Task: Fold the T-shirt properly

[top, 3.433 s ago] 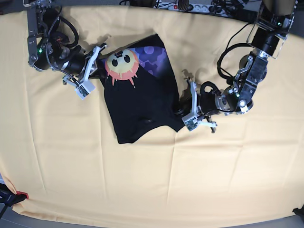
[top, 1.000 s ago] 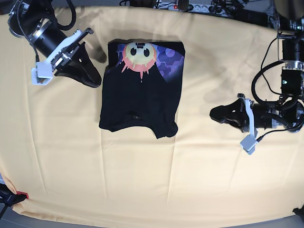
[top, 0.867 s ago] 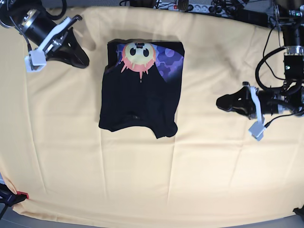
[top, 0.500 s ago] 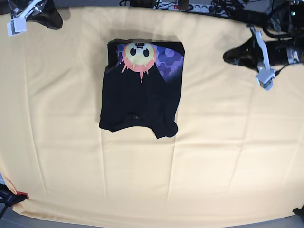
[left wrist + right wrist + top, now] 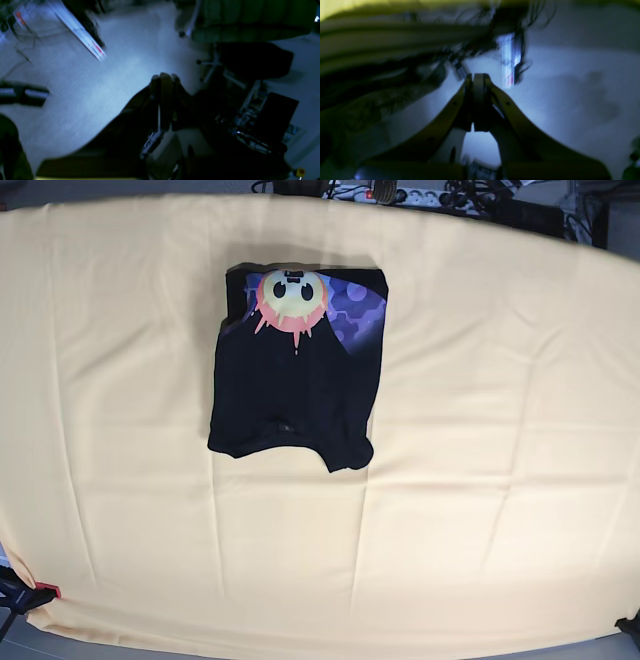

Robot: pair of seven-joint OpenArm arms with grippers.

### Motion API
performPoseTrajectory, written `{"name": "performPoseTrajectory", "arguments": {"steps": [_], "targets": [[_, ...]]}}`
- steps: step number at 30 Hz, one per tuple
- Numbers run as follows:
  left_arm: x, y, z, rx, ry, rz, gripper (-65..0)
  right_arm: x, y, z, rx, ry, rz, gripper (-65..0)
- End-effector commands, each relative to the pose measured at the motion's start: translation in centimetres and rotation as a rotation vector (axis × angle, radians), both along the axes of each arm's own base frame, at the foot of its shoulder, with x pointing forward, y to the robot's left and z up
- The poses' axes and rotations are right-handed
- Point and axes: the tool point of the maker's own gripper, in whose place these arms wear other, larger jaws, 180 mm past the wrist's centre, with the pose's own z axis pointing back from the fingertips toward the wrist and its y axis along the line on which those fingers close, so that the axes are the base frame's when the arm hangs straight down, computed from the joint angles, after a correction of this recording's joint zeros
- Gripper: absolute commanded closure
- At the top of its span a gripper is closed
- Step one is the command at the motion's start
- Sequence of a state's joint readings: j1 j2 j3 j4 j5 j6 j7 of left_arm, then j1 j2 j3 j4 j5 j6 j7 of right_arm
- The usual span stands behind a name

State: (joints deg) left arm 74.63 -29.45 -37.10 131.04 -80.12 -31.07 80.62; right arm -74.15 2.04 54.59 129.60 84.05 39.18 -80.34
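The black T-shirt lies folded into a rough rectangle on the pale yellow tablecloth, upper middle of the base view. Its far part shows the yellow-orange round face on purple hexagons; the near part is plain black, with a small flap at the near right corner. Neither arm shows in the base view. In the left wrist view my left gripper has its fingers together, empty, over a grey floor. In the right wrist view my right gripper is also shut and empty, off the table.
Cables and a power strip lie beyond the table's far edge. The left wrist view shows office chair legs and dark gear on the floor. A red clamp sits at the near left corner.
Both arms have drawn back from beside the shirt, risen to the far corners and left the base view. The shirt was turned square earlier and has since lain still.
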Motion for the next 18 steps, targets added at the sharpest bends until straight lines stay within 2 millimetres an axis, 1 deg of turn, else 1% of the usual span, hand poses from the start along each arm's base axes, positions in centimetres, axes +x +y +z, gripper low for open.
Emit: {"name": "performPoseTrajectory", "arguments": {"steps": [1, 4, 5, 6, 7, 9, 11, 13, 15, 18], "targets": [[0.1, -0.4, 0.2, -0.017, -0.009, 0.011, 0.0, -0.4, 0.2, -0.2, 0.035, 0.01, 0.016, 0.0], [-1.4, -0.1, -1.6, 0.013, 0.039, 0.043, 0.0, -2.7, 1.0, -2.6, 0.165, 0.111, -0.004, 0.0], [-1.8, -0.1, -2.4, 0.011, 0.058, 0.072, 0.0, -3.7, 1.3, -3.4, 0.207, 0.154, -0.013, 0.0], [-2.6, -0.1, -3.2, 0.013, 0.089, 0.093, 0.0, -5.2, 1.2, -4.6, 0.212, 0.219, -0.008, 0.0], [-3.7, -0.1, -4.1, 0.018, 0.132, 0.102, 0.0, -5.9, 1.0, -5.8, 0.212, 0.25, -0.015, 0.0], [-6.3, -0.2, -5.9, 0.03, 0.226, 0.101, 0.0, -6.5, 0.7, -8.3, 0.212, 0.288, -0.009, 0.0], [-6.7, -0.4, -8.4, 0.032, 0.25, 0.12, 0.0, -6.9, 0.4, -10.9, 0.198, 0.321, 0.001, 0.0], [-6.4, -0.5, -11.3, 0.041, 0.247, 0.174, 0.0, -7.2, -0.1, -13.8, 0.168, 0.34, -0.004, 0.0], [-5.7, -0.6, -14.9, 0.067, 0.217, 0.24, 0.0, -6.9, -0.7, -16.7, 0.131, 0.333, -0.025, 0.0], [-5.1, -0.4, -20.8, 0.134, 0.193, 0.302, 0.0, -6.2, -1.0, -20.9, 0.081, 0.306, -0.049, 0.0]]}}
